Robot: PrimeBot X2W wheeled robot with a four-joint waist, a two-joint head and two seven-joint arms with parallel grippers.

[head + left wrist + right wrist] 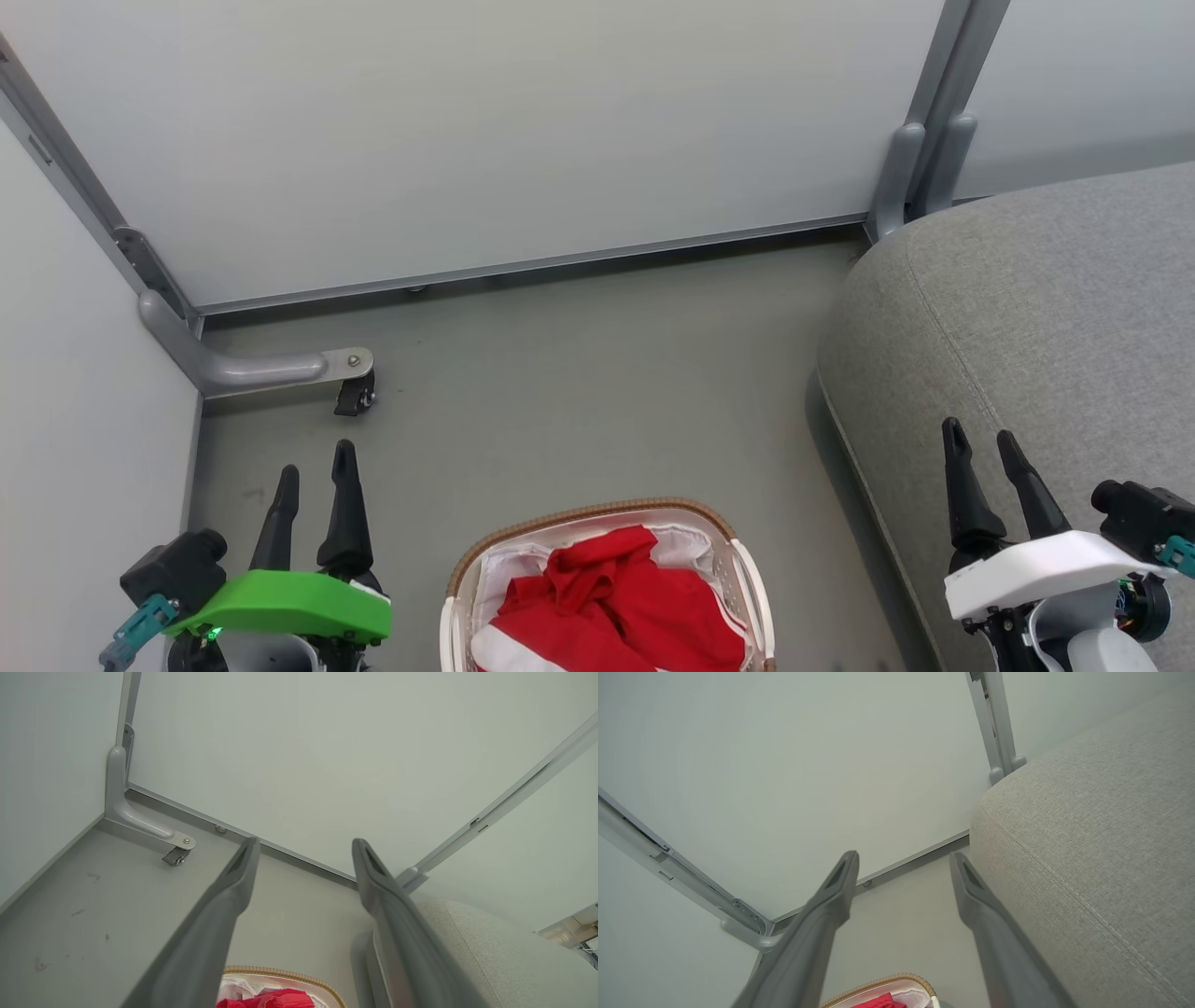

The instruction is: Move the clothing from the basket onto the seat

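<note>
The white perforated basket with a brown woven rim stands on the floor at the bottom middle of the head view. Bright red clothing with a white stripe lies crumpled inside it on the white liner. The grey sofa seat rises at the right. My left gripper hangs open left of the basket, nothing between its fingers. My right gripper is open over the seat's front edge, also empty. The left wrist view catches the basket rim and red clothing; the right wrist view shows the seat.
White partition panels close off the back and left, with a metal foot and caster on the floor at the left. A grey post stands behind the seat. Grey floor stretches between the basket and the back panel.
</note>
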